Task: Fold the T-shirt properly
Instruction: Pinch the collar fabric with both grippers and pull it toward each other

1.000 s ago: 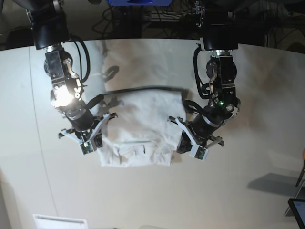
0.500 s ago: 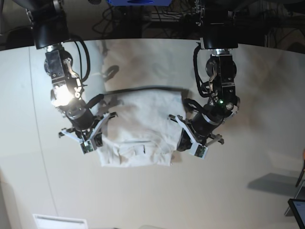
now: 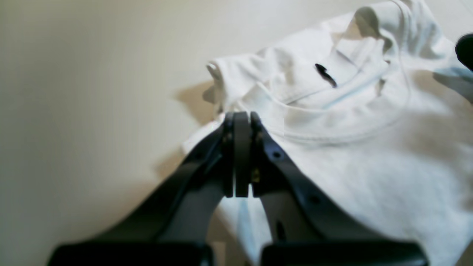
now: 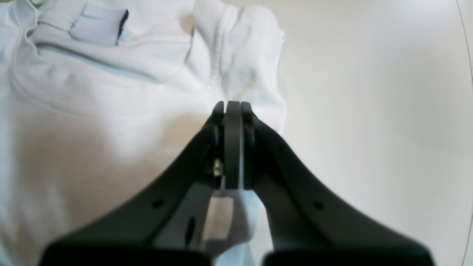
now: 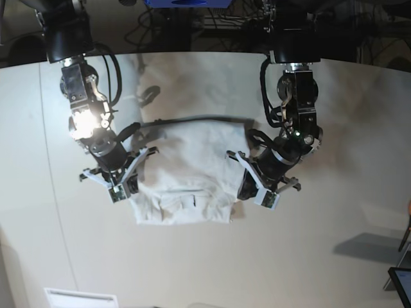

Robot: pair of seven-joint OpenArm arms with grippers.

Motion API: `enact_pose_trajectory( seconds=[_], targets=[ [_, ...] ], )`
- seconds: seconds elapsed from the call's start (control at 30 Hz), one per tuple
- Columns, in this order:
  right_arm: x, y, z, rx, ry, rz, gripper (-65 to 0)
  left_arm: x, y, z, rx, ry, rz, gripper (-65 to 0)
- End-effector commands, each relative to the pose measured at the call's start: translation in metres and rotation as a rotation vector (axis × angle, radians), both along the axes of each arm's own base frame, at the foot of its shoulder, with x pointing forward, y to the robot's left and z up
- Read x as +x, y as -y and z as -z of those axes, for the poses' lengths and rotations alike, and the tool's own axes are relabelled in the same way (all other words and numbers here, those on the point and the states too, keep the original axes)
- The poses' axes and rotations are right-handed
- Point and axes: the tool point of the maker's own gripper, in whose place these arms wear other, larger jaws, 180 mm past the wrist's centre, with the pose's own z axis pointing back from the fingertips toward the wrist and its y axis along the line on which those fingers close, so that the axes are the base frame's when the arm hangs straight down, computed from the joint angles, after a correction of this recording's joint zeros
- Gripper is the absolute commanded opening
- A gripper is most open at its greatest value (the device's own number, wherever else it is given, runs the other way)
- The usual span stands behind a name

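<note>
T-shirt (image 5: 186, 173) flat on table (image 5: 321, 256); both grippers closed at edges.

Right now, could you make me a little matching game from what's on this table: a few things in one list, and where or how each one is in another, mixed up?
Things:
1. T-shirt
2. left gripper
3. right gripper
4. table

Descriptions:
A. pale bare surface under everything
B. shut at the shirt's edge, on the right side of the base view
C. white, partly folded, lying between the two arms
D. shut at the shirt's edge, on the left side of the base view

Pairs: 1-C, 2-B, 3-D, 4-A
</note>
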Motion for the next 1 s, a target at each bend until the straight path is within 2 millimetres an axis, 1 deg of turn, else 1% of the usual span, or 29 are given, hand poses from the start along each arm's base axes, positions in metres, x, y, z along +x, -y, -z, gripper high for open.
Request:
enact_pose_trajectory(
  seconds=[0.0,0.07,0.13,0.27,0.3,0.43,0.5,0.6,0.63,0.7,0.77,0.87,0.9,0.97],
  targets=[
    [0.009,-0.002,-0.025,0.026,0.089,-0.001,-64.1,0.008,0.005,-0.023,-0.037,0.090,0.009,-65.0],
    [0.007,-0.004,-0.030,0.034,0.108,-0.006,-64.1,0.005,0.009,-0.024,-0.044,0.110,0.022,-65.0],
    [0.005,-0.006,-0.030,0.035,0.107,-0.012,-64.1,0.001,0.017,-0.021,-0.038,0.106,0.052,-65.0],
    [-0.011,-0.007,-0.015,0.038,0.065,-0.012,-64.1,-0.008,0.036,-0.016,-0.018,0.095,0.125,-65.0],
    [-0.016,-0.008,-0.013,0.040,0.059,-0.013,-64.1,-0.014,0.039,-0.013,-0.014,0.089,0.137,-65.0],
    [-0.034,-0.010,-0.008,0.050,0.041,-0.015,-64.1,-0.032,0.056,-0.021,-0.018,0.113,0.184,-65.0],
    [-0.044,-0.011,-0.004,0.054,0.026,-0.017,-64.1,-0.043,0.068,-0.020,-0.021,0.109,0.218,-65.0],
    [-0.053,-0.013,0.005,0.055,0.002,-0.019,-64.1,-0.059,0.079,-0.010,-0.026,0.078,0.252,-65.0],
    [-0.055,-0.013,0.007,0.056,-0.005,-0.018,-64.1,-0.062,0.078,-0.006,-0.022,0.065,0.255,-65.0],
    [-0.057,-0.017,0.013,0.068,-0.021,-0.014,-64.1,-0.069,0.076,0.010,-0.018,0.021,0.257,-65.0],
    [-0.060,-0.017,0.021,0.074,-0.044,-0.004,-64.1,-0.074,0.071,0.026,-0.018,-0.027,0.242,-65.0],
    [-0.062,-0.018,0.026,0.080,-0.046,-0.004,-64.1,-0.082,0.063,0.048,-0.003,-0.088,0.236,-65.0],
    [-0.063,-0.018,0.029,0.080,-0.049,-0.005,-64.1,-0.085,0.058,0.055,0.006,-0.106,0.233,-65.0],
    [-0.065,-0.019,0.035,0.084,-0.067,-0.001,-64.1,-0.088,0.056,0.060,0.009,-0.122,0.231,-65.0]
  ],
)
